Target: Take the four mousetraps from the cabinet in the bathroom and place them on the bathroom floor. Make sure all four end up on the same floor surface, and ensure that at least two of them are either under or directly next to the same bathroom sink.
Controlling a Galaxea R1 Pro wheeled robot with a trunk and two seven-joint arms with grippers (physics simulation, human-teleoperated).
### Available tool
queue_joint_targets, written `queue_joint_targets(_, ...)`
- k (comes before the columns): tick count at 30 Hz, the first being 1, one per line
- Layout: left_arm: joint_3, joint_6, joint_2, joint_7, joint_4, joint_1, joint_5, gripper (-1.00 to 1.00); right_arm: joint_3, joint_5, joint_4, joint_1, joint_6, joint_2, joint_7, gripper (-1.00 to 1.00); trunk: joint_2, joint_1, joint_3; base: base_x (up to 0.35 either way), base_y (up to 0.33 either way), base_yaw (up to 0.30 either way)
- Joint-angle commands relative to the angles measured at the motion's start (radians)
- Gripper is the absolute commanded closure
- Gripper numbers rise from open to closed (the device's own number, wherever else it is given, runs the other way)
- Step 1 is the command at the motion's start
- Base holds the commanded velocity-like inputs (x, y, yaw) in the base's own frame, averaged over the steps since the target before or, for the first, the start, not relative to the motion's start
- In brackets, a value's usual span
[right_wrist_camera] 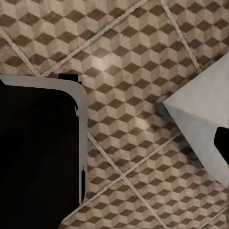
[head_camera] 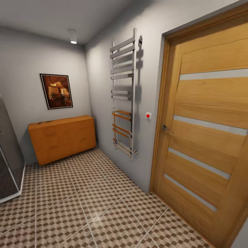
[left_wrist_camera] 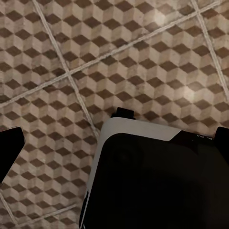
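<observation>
Both arms hanging low with wrists aimed straight down, dark white-edged robot body (left_wrist_camera: 157,176) close beneath the left wrist, same body (right_wrist_camera: 38,148) beside the right wrist, finger positions unclear

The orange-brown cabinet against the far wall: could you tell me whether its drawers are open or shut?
Shut. In the head view the cabinet shows flat drawer fronts flush with its face, none pulled out over the bathroom floor.

The bathroom floor (left_wrist_camera: 119,57), cube-patterned with pale grout lines, is seen beyond a black-and-white robot body (left_wrist_camera: 152,176).
</observation>
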Motion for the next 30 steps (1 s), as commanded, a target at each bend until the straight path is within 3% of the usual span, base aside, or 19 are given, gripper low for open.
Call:
queue_joint_targets(1,-0.006,-0.003,0.000,0.002,0.001,-0.001,0.008,-1.00,-0.008,0.011,0.003,-0.001,-0.005,0.000,-0.004,-1.00,-0.002,0.001,-0.002,0.061,0.000,0.267)
queue_joint_targets(30,-0.006,-0.005,0.000,0.002,0.001,-0.001,0.007,-1.00,-0.008,0.011,0.003,-0.001,-0.005,0.000,-0.004,-1.00,-0.002,0.001,-0.002,0.054,0.000,0.267)
